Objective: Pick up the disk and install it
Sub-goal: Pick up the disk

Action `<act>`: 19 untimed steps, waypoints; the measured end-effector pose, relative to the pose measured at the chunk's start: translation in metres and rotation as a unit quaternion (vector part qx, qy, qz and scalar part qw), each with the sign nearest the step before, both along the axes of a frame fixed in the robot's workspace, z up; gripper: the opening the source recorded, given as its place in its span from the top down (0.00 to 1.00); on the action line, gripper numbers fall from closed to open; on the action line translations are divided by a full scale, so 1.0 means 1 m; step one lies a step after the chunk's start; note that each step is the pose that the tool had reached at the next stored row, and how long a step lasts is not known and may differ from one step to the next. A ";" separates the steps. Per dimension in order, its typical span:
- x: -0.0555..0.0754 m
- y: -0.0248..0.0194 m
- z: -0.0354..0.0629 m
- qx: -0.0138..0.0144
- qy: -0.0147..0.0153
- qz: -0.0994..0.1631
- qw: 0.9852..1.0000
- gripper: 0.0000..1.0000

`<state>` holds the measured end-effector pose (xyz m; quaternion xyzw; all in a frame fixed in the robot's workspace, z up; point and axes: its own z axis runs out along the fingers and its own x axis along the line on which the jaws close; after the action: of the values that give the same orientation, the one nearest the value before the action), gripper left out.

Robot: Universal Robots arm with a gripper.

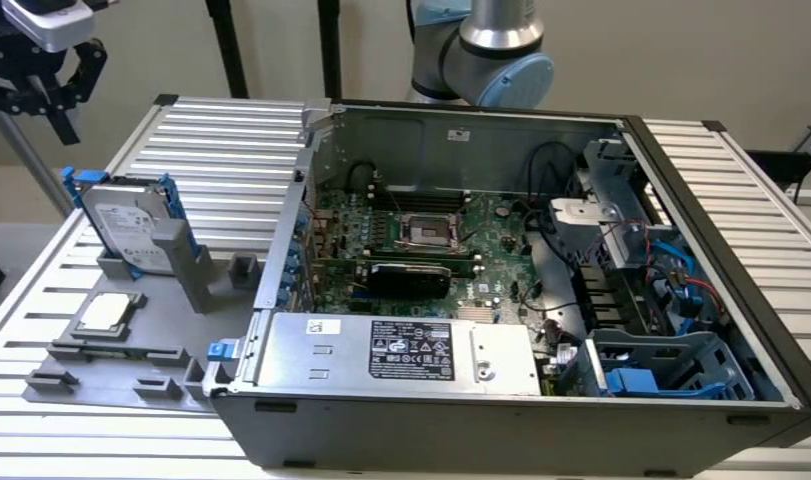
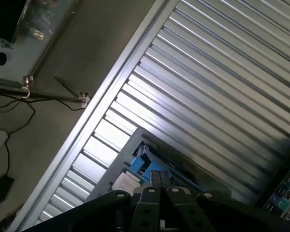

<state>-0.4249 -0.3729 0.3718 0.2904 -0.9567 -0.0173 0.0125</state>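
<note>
The disk (image 1: pixel 125 222), silver with a white label and blue rails, stands upright in a grey holder (image 1: pixel 178 262) on the slatted table, at the exterior view's left of the open computer case (image 1: pixel 512 300). My gripper (image 1: pixel 65 125) hangs high above the disk, a little toward the exterior view's left, well apart from it. Its fingers look shut with nothing between them. In the wrist view the fingertips (image 2: pixel 154 180) sit together, and the disk's blue rail (image 2: pixel 139 168) and label show just beyond them.
A small square silver chip (image 1: pixel 105 312) lies on the grey fixture plate (image 1: pixel 112 370). Inside the case are a motherboard (image 1: pixel 419 235), a silver box with a black label (image 1: pixel 405 350) and a blue drive bay (image 1: pixel 659 370). Tripod legs (image 1: pixel 225 45) stand behind the table.
</note>
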 end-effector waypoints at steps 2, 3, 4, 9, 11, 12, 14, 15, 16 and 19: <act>0.000 0.0001 -0.0004 0.000 0.000 0.018 1.000 0.89; 0.000 0.0000 -0.0005 0.000 0.000 0.027 1.000 0.89; 0.000 0.0001 -0.0007 0.000 0.000 0.036 0.999 0.89; 0.000 0.0001 -0.0017 0.000 0.000 0.081 0.997 0.89; 0.000 0.0001 -0.0021 0.000 0.000 0.100 0.995 0.89; 0.000 0.0001 -0.0023 0.000 0.000 0.109 0.994 0.89; 0.000 0.0001 -0.0026 0.000 0.000 0.127 0.992 0.89; 0.000 0.0001 -0.0029 0.000 0.000 0.136 0.991 0.89; 0.000 0.0001 -0.0030 0.000 0.000 0.145 0.989 0.89; 0.000 0.0001 -0.0036 0.000 0.000 0.172 0.985 0.89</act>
<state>-0.4249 -0.3728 0.3682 0.4502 -0.8927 -0.0149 0.0153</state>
